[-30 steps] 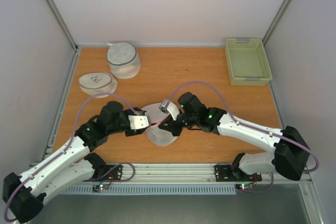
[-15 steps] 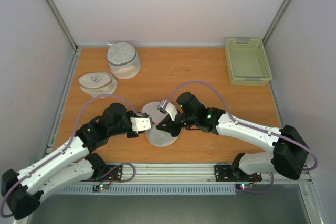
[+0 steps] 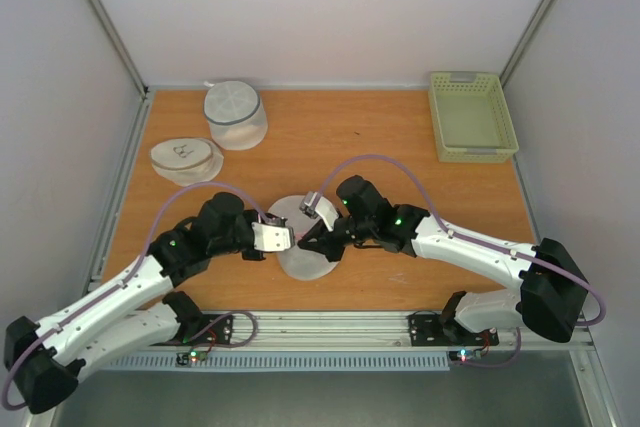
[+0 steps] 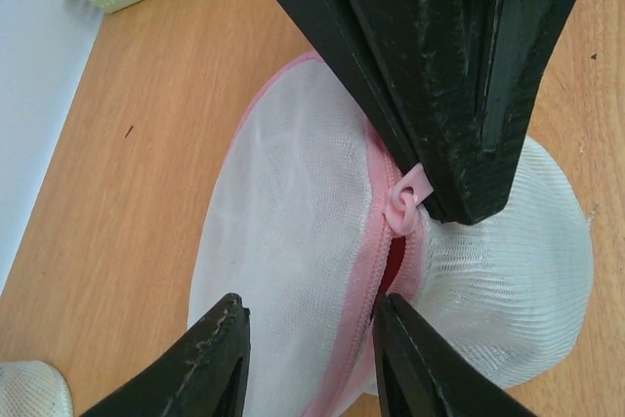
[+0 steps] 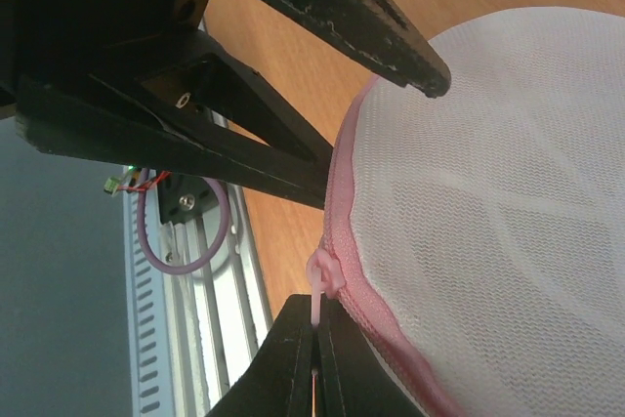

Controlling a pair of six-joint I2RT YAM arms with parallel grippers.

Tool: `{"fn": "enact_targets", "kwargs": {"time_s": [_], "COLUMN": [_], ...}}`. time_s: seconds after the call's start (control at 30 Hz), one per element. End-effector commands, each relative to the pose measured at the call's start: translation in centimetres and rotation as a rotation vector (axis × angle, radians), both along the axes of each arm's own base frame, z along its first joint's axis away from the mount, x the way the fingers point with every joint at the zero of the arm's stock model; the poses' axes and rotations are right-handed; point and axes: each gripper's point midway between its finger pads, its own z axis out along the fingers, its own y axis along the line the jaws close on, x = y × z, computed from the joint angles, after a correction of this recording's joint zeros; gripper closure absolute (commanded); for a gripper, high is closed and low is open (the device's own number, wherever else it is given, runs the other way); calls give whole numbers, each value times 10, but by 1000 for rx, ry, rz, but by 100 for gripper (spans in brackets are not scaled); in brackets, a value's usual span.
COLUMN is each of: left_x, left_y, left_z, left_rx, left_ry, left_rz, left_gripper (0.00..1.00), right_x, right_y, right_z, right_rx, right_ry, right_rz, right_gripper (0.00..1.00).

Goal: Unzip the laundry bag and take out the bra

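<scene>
Seen from above, the laundry bag lies on the wooden table, close to the near edge and about in the middle, between the 2 arms. The left gripper meets it from the left and the right gripper from the right. A white mesh drum with a grey band and a flatter white round bag are at the far left, and a pale green basket is at the far right. In the left wrist view the left fingers are half closed and closing on the rim of the bag, with mesh and the pink zipper band between them. The black right gripper holds the pink zipper pull, and a dark red strip of the bra shows in the small gap just below it. In the right wrist view the right fingers are fully closed on the pull at the rim of the bag.
</scene>
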Motion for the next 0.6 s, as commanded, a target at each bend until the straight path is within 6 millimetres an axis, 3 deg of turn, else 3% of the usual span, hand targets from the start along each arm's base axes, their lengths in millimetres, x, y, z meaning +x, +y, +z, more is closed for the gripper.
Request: {"fn": "enact_targets", "kwargs": {"time_s": [0.0, 0.13, 0.27, 0.4, 0.57], "left_x": [6, 19, 15, 6, 10], "left_y": [-7, -7, -8, -12, -4], "left_z": [8, 9, 1, 0, -2], "left_rx": [-12, -5, 2, -16, -4], "left_ry": [-59, -83, -60, -41, -122], "left_rz": [-25, 25, 7, -37, -24], "left_gripper": [65, 72, 74, 99, 99], "right_x": [-2, -4, -6, -1, 18], "right_y": [7, 8, 7, 5, -15], "right_z": [21, 20, 20, 19, 8], "right_rx": [56, 59, 57, 36, -30], "right_ry": [-40, -33, -34, -46, -38], "right_rz": [33, 45, 57, 31, -59], "right_gripper": [99, 99, 99, 99, 99]}}
